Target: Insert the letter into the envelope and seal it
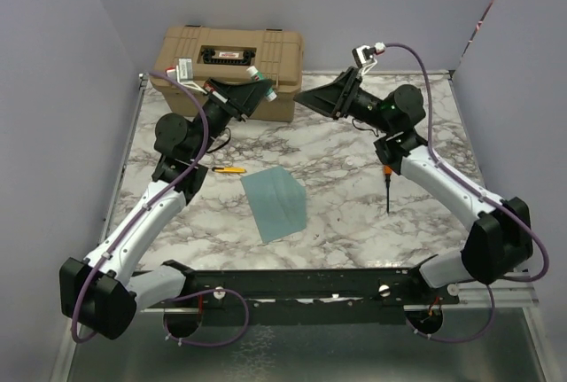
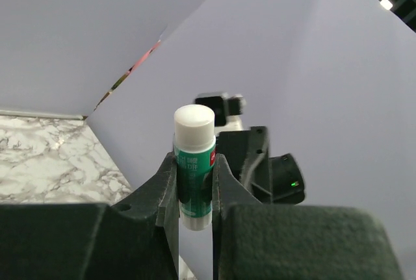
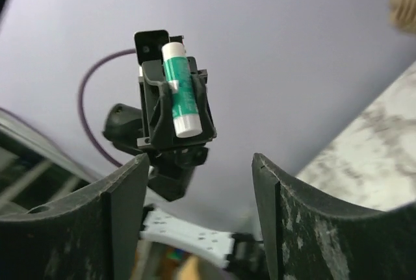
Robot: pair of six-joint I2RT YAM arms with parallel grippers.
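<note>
The teal envelope (image 1: 275,203) lies flat on the marble table (image 1: 354,160), its flap not distinguishable. The cream letter is not in view. My left gripper (image 1: 262,89) is raised in front of the box and is shut on a green glue stick with a white cap (image 2: 194,124), held upright between its fingers (image 2: 166,182). The stick also shows in the right wrist view (image 3: 177,91). My right gripper (image 1: 303,97) is open and empty. It is raised and faces the left gripper across a small gap, its fingers (image 3: 130,195) wide apart.
A tan tool case (image 1: 230,58) stands at the back left, just behind the left gripper. A yellow pen-like tool (image 1: 229,169) lies left of the envelope. An orange-handled screwdriver (image 1: 387,189) lies at the right. Grey walls enclose the table.
</note>
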